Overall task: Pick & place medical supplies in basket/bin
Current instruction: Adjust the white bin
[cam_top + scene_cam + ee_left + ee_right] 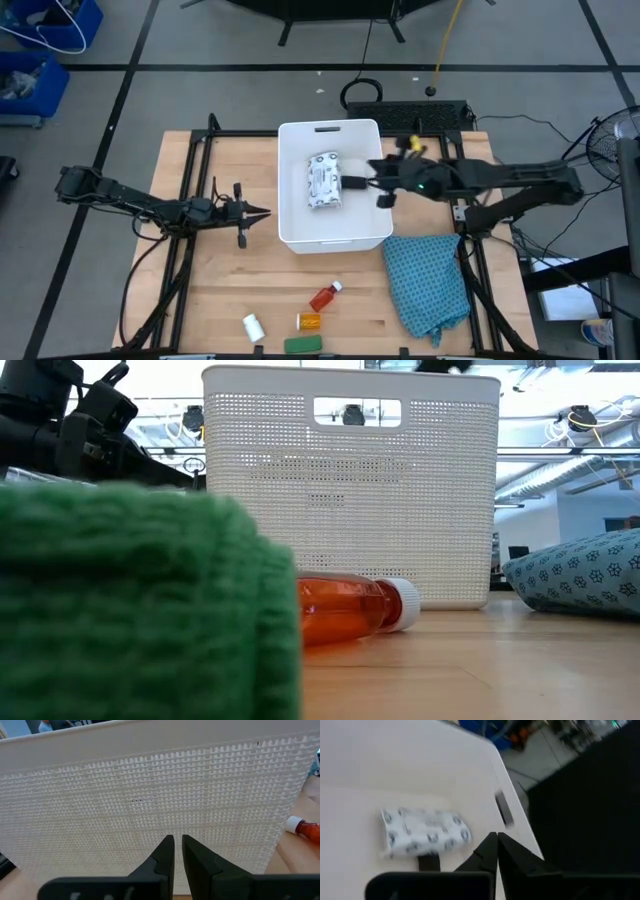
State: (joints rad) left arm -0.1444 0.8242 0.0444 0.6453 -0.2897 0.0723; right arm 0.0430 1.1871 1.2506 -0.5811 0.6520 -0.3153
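In the low view, a blurred green flat bar [130, 605] hides the left part of the table from us. The white patterned packet [324, 181] lies inside the bin [300, 235] at centre frame. The right gripper [352, 183] reaches over it, fingers closed and empty; the left gripper [262, 211] waits left of the bin, nearly closed.

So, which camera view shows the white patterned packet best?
The right wrist view: the white patterned packet lies large and unobstructed on the bin floor. The high view shows it small. The low and left wrist views show only the bin's wall.

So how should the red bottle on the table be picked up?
The red bottle lies on its side, white cap angled toward the bin. Come straight down from above and close the hand across the middle of its round body, fingers crossing its long axis.
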